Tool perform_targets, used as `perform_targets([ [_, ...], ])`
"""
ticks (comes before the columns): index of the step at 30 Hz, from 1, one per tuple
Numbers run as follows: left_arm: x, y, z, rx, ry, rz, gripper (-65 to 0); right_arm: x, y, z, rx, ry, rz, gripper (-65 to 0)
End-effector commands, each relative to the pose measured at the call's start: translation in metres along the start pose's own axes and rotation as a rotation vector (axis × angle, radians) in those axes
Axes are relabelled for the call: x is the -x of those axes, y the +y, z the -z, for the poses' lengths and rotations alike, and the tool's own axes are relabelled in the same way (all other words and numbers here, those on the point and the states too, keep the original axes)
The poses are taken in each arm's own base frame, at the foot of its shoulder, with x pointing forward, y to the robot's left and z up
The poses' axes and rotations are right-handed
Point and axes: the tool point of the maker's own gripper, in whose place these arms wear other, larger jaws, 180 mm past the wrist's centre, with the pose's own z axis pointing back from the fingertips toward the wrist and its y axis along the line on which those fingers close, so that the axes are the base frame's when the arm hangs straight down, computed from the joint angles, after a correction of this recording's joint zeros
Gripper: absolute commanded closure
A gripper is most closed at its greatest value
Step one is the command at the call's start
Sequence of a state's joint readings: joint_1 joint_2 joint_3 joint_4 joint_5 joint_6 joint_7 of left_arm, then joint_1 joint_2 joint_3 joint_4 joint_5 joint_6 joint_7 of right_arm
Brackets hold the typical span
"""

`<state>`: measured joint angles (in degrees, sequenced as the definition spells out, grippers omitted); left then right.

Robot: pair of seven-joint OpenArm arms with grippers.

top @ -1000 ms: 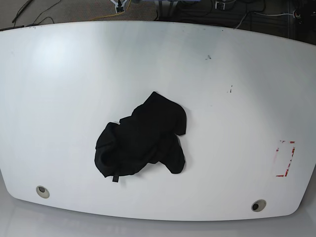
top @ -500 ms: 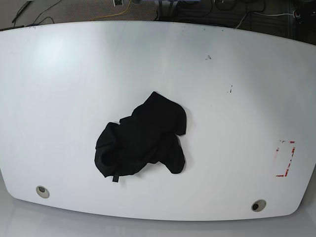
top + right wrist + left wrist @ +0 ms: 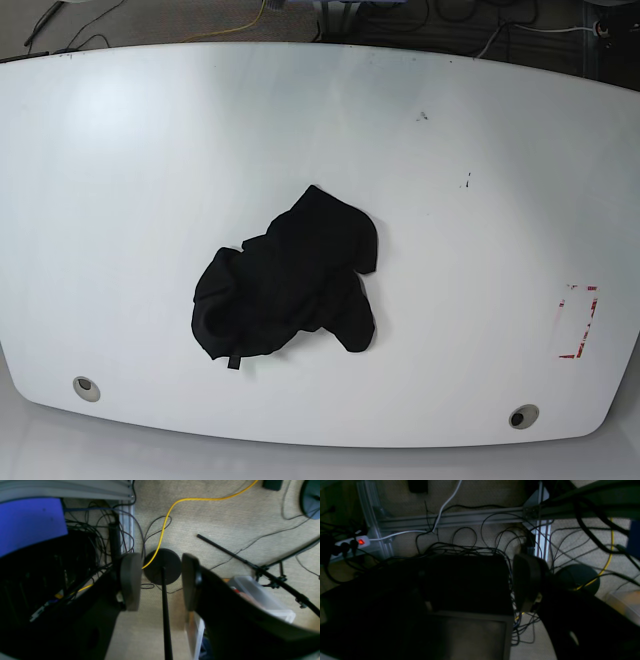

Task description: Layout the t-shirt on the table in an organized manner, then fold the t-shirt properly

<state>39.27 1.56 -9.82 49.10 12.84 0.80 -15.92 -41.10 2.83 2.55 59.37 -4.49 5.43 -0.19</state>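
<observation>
The black t-shirt [image 3: 290, 280] lies crumpled in a heap a little left of the middle of the white table [image 3: 480, 200]. Neither arm shows in the base view. In the right wrist view my right gripper [image 3: 160, 582] hangs over the carpeted floor, open, with only a stand's pole and round base seen through the gap. In the left wrist view my left gripper [image 3: 472, 590] also faces the floor. One of its fingers [image 3: 527, 580] shows clearly and the other is lost in shadow. The wide gap between them holds nothing.
The table has round holes at the near left [image 3: 87, 388] and near right [image 3: 522, 417] and a red outline mark [image 3: 580, 320] at the right. Cables, aluminium rails [image 3: 460, 518], a clear plastic bin [image 3: 260, 597] and stand legs cover the floor.
The t-shirt has not moved. The tips of my grippers beyond the table's far edge have slipped out of the base view.
</observation>
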Motion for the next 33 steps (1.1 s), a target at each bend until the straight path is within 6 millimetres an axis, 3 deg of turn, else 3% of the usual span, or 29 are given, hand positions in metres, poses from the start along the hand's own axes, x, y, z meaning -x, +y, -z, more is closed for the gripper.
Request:
perform_targets([
  [1, 0.004, 0.002, -0.011, -0.005, -0.011, 0.004, -39.1, 0.008, 0.002, -0.011, -0.006, -0.003, -0.001, -25.8],
  [12, -0.006, 0.016, -0.039, -0.03, -0.067, 0.033, -39.1, 0.006, 0.007, -0.045, -0.007, -0.049, -0.008, -25.7],
  [22, -0.024, 0.045, -0.071, -0.076, -0.138, -0.035, -39.1, -0.011, 0.009, -0.08, -0.004, -0.122, -0.02, -25.7],
  [33, -0.044, 0.06, -0.098, -0.085, -0.198, -0.011, -39.1, -0.029, 0.004, -0.116, 0.041, -0.185, -0.025, -25.7],
])
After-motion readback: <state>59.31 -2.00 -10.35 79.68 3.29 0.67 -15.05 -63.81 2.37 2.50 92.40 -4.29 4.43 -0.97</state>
